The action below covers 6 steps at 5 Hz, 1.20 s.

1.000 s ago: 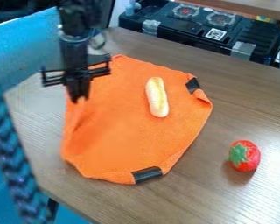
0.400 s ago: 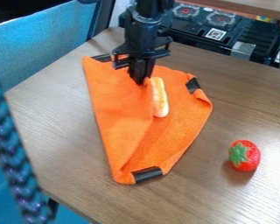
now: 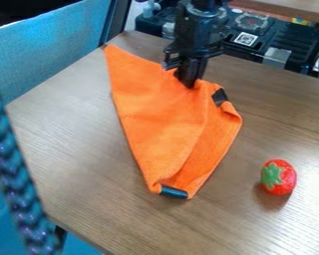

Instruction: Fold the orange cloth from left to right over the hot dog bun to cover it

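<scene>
At 1 o'clock in the camera view, the end effector points down at the upper edge of the orange cloth, and it looks closed on a pinch of fabric, which bunches at its tips. The cloth lies across the middle of the counter, one corner reaching towards 11 o'clock and its narrow end towards 6 o'clock, where a dark strap sits. Another strap is at 2 o'clock, near the end effector. A broad flap lies over the rest of the cloth, its free edge slanting from the tips down to the narrow end, with a strip of the under layer showing on the 3 o'clock side.

I judge the step in hand to be folding the cloth, with the flap mostly across. The next move seems to call for a low, gentle lay-down of the pinched edge, then a clean release and a straight lift, so that the fabric doesn't ride up with the tips. The strawberry, at 4 o'clock, stands well apart from the fold.
</scene>
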Tool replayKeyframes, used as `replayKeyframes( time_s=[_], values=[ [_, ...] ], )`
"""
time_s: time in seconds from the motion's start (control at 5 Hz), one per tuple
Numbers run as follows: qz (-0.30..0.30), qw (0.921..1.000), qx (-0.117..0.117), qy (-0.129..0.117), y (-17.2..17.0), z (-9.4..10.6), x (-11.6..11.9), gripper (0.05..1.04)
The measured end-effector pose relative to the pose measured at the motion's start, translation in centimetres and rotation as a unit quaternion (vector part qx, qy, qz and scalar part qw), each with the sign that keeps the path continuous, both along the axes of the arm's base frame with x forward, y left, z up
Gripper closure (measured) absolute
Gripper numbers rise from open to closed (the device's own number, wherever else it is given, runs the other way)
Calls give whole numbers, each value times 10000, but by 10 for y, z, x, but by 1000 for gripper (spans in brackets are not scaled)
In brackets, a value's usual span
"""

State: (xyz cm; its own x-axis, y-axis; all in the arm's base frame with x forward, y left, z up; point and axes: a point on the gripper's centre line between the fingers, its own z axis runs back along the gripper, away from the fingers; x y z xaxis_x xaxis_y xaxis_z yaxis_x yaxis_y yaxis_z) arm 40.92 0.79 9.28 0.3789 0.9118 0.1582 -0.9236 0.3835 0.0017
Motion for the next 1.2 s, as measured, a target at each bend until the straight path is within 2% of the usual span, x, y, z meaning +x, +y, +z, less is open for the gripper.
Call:
replayKeyframes(
  time_s=[0.4, 0.6, 0.8, 1.2],
  values=[
    [-154, 9997, -84, -154, -29, 12, 7, 1007],
    [-156, 9998, -14, -107, -35, -2, 13, 987],
    [-209, 9996, 135, -95, -41, -18, 22, 799],
    [-110, 9997, 190, -101, -42, -32, 36, 226]
  ],
)
